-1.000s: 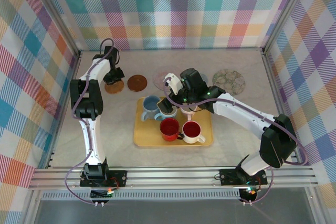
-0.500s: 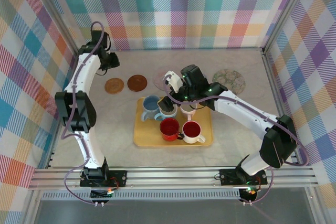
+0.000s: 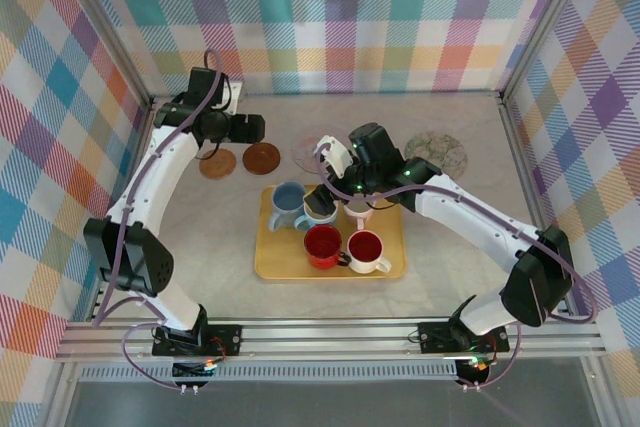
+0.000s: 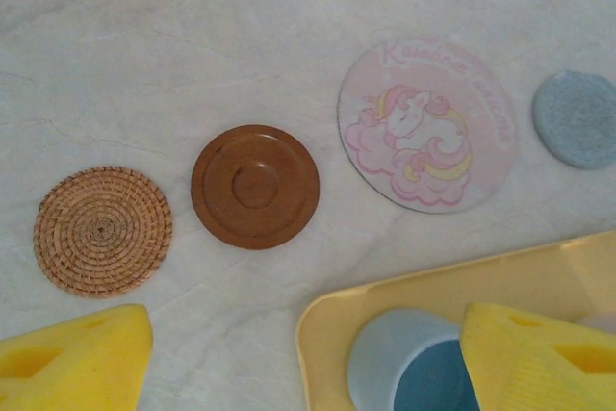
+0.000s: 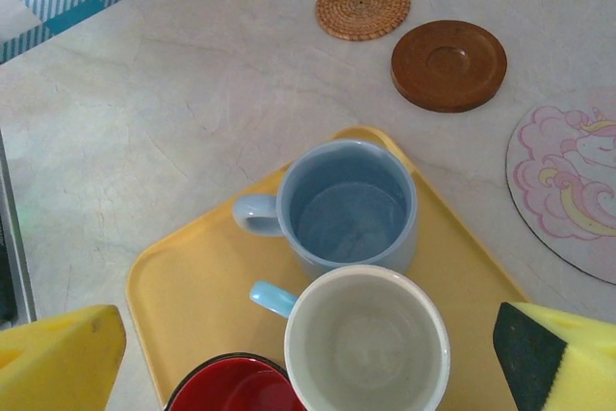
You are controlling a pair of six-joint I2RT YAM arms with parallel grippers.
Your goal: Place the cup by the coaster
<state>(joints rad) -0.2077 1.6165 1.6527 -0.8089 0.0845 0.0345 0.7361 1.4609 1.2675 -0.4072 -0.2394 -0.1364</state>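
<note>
Right gripper [image 5: 308,334] is hanging wide open over the yellow tray [image 5: 183,276], its 2 foam fingers [image 5: 60,358] straddling the white cup [image 5: 368,344] with the pale-blue handle, and it is gripping nothing yet. That cup, which looks like the one being picked, is sitting upright on the tray, well apart from any coaster. The left gripper [image 4: 308,344] is also spread open and empty, hovering over the back of the table and looking down on a row of 4: rattan coaster [image 4: 103,230], brown wooden coaster [image 4: 255,186], unicorn coaster [image 4: 426,124] and grey coaster [image 4: 577,118]. For a clean pick, I'd say the right arm is wanting a straight drop, fingers closing across the cup's wall away from the handle, because the blue cup [image 5: 351,209] is crowding just beside it and the red cup [image 5: 231,387] is close on the near side. Then a lift clear of the tray's lip before travelling. The tray is carrying 5 cups; the blue and white ones are showing empty, the red looks empty too, and the pink cup [image 3: 358,215] is partly hidden under the arm.
</note>
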